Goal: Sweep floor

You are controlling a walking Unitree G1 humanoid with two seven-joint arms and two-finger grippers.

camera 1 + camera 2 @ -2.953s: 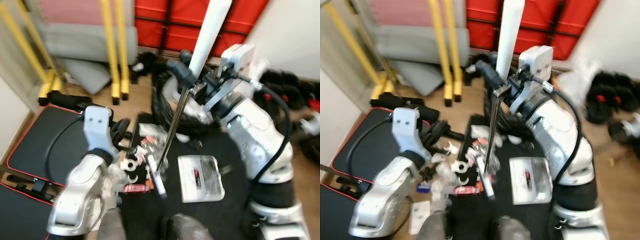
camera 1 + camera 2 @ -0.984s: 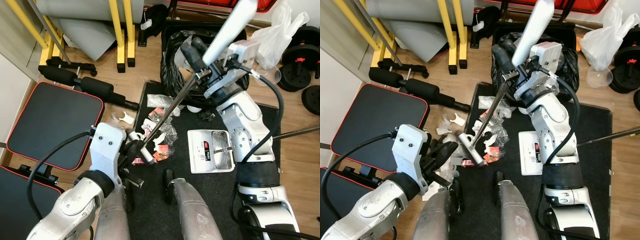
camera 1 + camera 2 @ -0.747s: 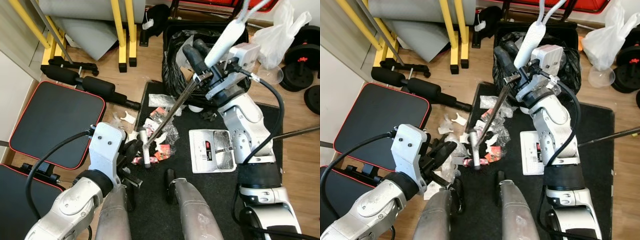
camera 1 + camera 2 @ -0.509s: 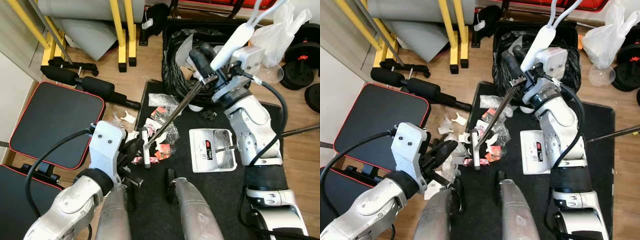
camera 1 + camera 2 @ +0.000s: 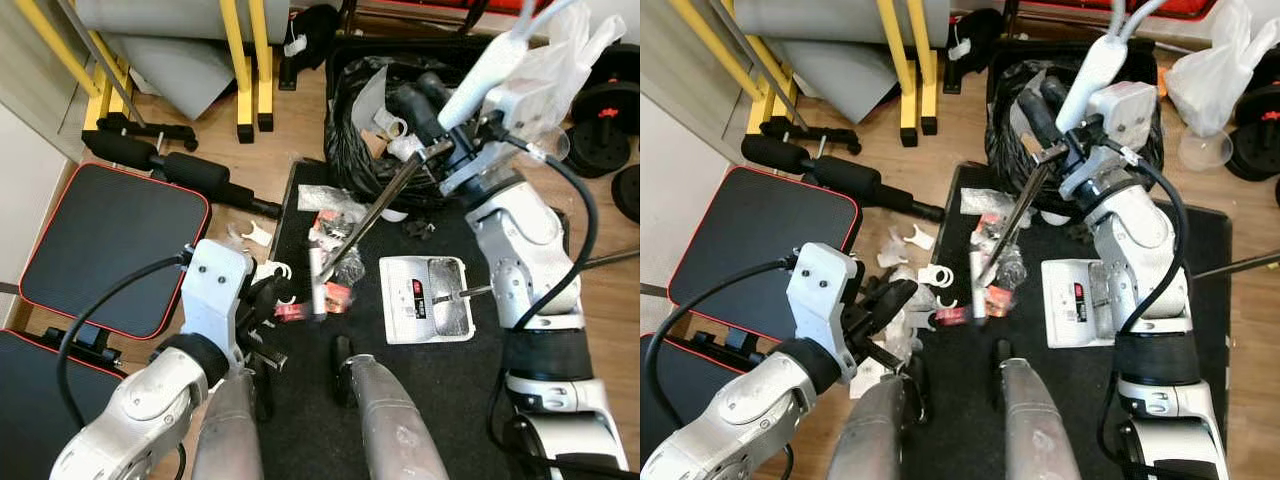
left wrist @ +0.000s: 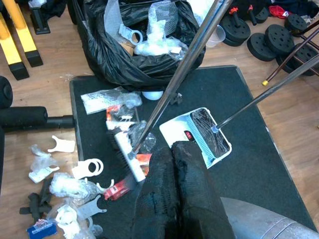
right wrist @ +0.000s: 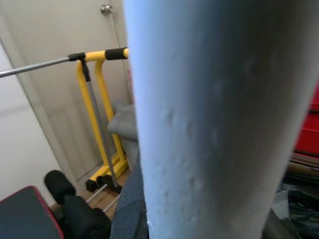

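Right gripper (image 5: 432, 128), upper centre: jaws clamped on the broom (image 5: 380, 208); its head sits at frame centre among wrappers (image 5: 322, 228) on the black mat (image 5: 440, 385). Left gripper (image 6: 177, 199) jaws pressed together, empty. Dustpan (image 5: 428, 298) lies beside it. Scattered litter (image 5: 902, 285) remains; sweeping looks partly done.

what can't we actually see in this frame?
- Right pincer fingertips: hidden behind the broom handle; the right wrist view is blocked by it too.
- Handle top: cut off by the eye views' upper edge.
- Black bag contents: mostly buried.
- Label on the dustpan: too small to read.
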